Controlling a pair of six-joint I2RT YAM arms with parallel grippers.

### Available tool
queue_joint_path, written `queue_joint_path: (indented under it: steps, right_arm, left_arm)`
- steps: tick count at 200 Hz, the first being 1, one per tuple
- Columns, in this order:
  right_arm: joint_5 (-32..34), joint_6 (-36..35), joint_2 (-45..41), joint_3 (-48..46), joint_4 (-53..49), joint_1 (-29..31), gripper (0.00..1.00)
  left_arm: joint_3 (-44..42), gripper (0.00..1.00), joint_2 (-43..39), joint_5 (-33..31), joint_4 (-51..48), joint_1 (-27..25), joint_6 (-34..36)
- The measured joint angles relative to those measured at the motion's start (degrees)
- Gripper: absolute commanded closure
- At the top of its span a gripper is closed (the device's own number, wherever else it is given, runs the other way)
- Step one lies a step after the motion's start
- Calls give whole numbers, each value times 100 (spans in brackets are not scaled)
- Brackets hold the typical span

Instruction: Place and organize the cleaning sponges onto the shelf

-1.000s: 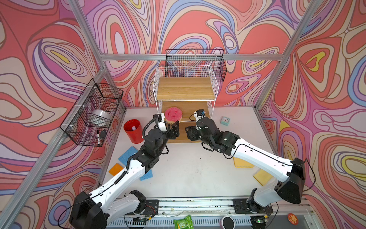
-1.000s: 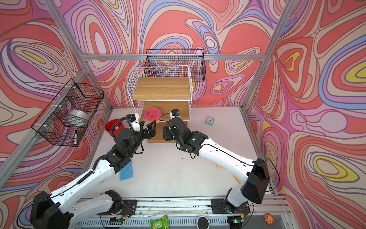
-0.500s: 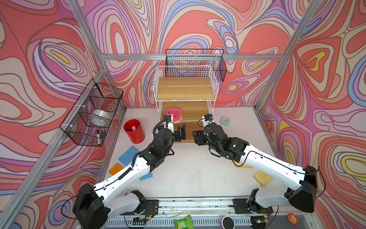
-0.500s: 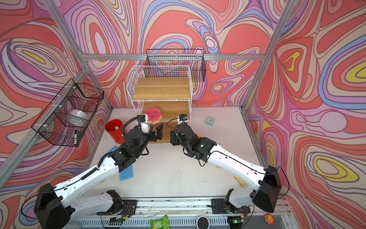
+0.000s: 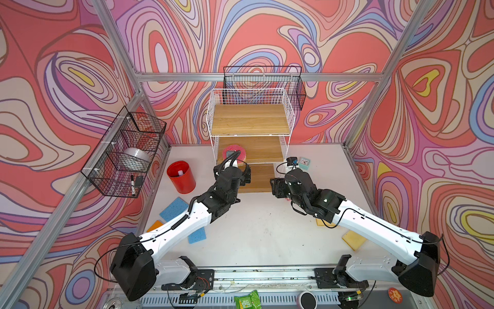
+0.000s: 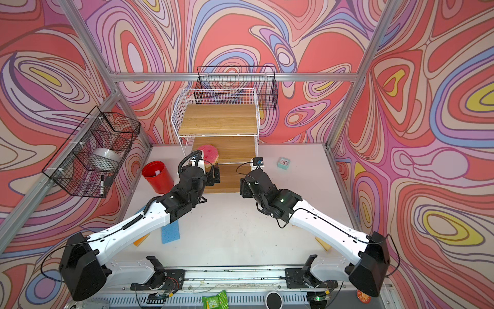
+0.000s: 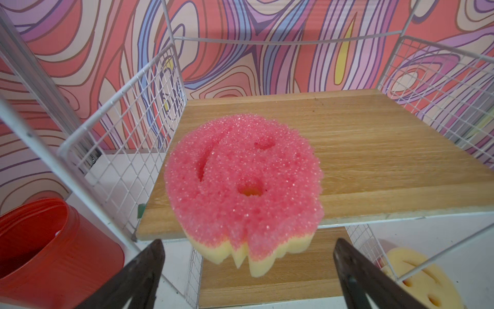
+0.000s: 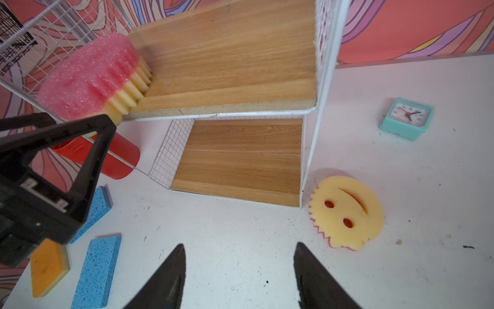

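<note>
A pink smiley sponge (image 7: 243, 184) lies pink side up on the front left corner of the middle board (image 7: 374, 149) of the white wire shelf (image 5: 251, 120), its scalloped yellow underside hanging over the board's front edge. The left tool (image 7: 248, 244) hovers just in front of it with its jaws wide apart and nothing between them, clear of the sponge. The right tool (image 8: 239, 245), jaws likewise apart and empty, hangs over the bare table (image 5: 254, 230) in front of the shelf's lowest board (image 8: 240, 157). A yellow-faced smiley sponge (image 8: 346, 212) lies flat on the table just beside the shelf's front right leg. Near the table's left edge lie a blue sponge (image 5: 174, 208), a second blue sponge (image 5: 197, 235) and an orange sponge (image 5: 155, 226), each partly hidden under the left arm in both top views. A yellow sponge (image 5: 354, 240) sits near the right edge. A red cup (image 5: 181, 176) stands left of the shelf; a mint-green clock (image 8: 407, 117) rests to its right.
</note>
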Motion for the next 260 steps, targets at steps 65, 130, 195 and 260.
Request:
queue_joint_path:
  steps: [65,130,195,260]
  right_arm:
    - [-120,-50,0,-107,87,-4,34]
    - [-208,-63,0,-229,153,-7,34]
    - [-251,-61,0,-234,162,-9,34]
    - [-772,-258,20,-232,157,-15,30]
  left_arm:
    - [103,0,175,-345,0,7,103]
    - [107,0,175,-549,2,120,63]
    - [107,0,175,-595,0,195,35]
    - [17,0,-186,275,-151,192,-94]
